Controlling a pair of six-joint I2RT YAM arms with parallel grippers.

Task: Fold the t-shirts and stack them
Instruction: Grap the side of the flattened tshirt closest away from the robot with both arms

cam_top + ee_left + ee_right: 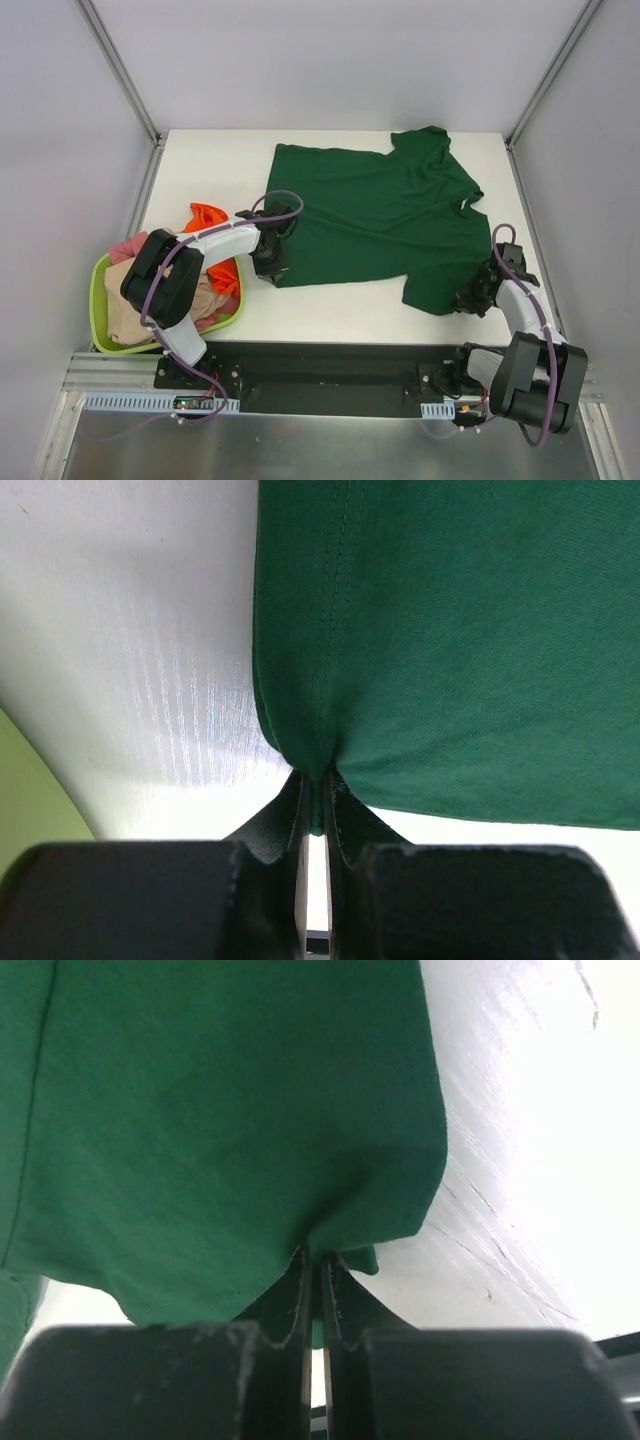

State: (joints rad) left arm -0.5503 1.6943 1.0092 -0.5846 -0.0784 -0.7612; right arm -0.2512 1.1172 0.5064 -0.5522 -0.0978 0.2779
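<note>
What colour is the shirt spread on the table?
Plain dark green t-shirt; best in the top external view.

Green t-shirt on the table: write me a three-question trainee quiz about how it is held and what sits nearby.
1. True or false: the left gripper and right gripper are each shut on a near corner of the green t-shirt.
2. The lime-green basket stands: A) on the shirt; B) at the table's near left; C) at the far right corner.
3. What colour is the garment poking out at the basket's far end?
Key: 1 true; 2 B; 3 orange.
</note>
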